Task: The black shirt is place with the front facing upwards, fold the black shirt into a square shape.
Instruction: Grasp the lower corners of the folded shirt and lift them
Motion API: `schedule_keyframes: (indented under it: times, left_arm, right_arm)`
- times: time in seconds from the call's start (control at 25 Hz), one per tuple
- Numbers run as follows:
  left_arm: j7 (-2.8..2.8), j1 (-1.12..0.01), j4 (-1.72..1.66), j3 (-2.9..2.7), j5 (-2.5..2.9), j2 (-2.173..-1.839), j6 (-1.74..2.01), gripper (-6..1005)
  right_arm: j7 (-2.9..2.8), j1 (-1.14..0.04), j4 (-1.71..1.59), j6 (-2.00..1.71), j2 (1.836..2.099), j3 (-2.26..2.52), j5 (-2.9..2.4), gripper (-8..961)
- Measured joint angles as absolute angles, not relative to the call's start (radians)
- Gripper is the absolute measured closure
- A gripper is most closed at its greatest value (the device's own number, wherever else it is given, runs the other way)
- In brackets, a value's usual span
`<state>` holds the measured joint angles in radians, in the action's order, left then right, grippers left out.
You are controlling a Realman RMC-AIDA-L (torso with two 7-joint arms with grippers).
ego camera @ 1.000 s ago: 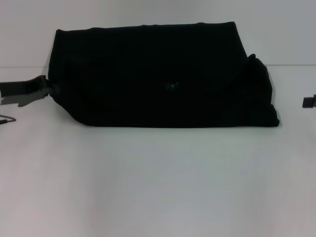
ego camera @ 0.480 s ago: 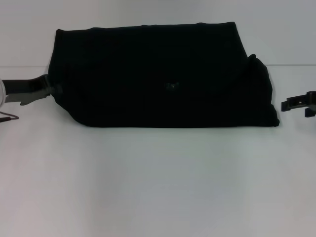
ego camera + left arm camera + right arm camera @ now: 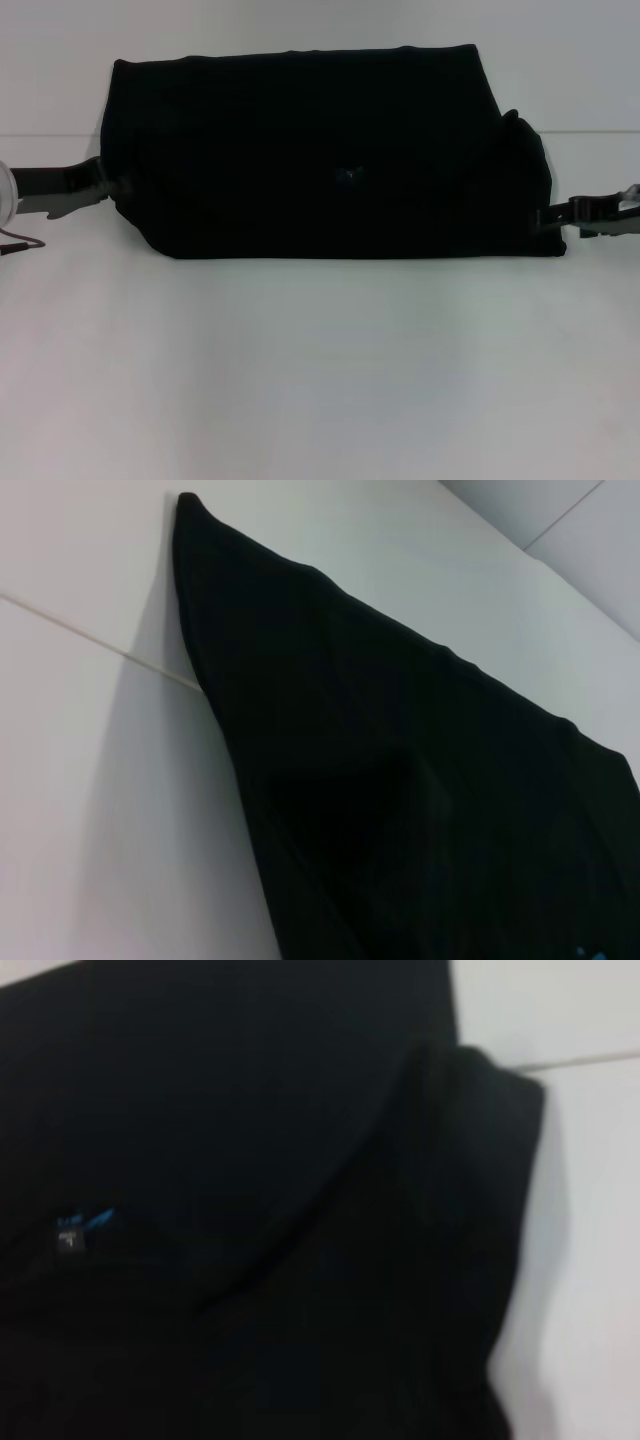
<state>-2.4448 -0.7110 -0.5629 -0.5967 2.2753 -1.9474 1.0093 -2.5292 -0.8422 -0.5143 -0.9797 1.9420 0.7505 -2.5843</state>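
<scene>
The shirt (image 3: 330,150) lies on the white table (image 3: 320,370) as a wide black band, already folded once, its small blue label (image 3: 346,174) near the middle. Over the last second the right gripper (image 3: 548,216) has come in from the table's edge and now touches the shirt's right end, while the left gripper (image 3: 112,186) has stayed at the left end. Whether either pair of jaws is wide or closed on cloth, I cannot tell. Both ends look ready for the next fold.
</scene>
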Motion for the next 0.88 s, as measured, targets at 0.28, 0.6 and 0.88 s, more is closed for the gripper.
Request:
schedule_keyframes:
  times: [0.28, 0.6, 0.88]
  left_arm:
    - [-2.441, -0.715, -0.563, -0.594, 2.273, -1.95, 1.008, 997]
    - [-2.436, -0.719, -0.563, -0.594, 2.272, -1.953, 0.999, 997]
    - [-2.436, -0.719, -0.563, -0.593, 2.272, -1.954, 0.997, 997]
  right_arm:
    - [-2.533, -0.855, -0.483, -0.928, 1.961, 0.779, -2.584, 175]
    - [-2.535, -0.867, -0.464, -0.896, 1.974, 0.788, -2.585, 182]
    - [-2.533, -0.873, -0.453, -0.889, 1.977, 0.788, -2.586, 188]
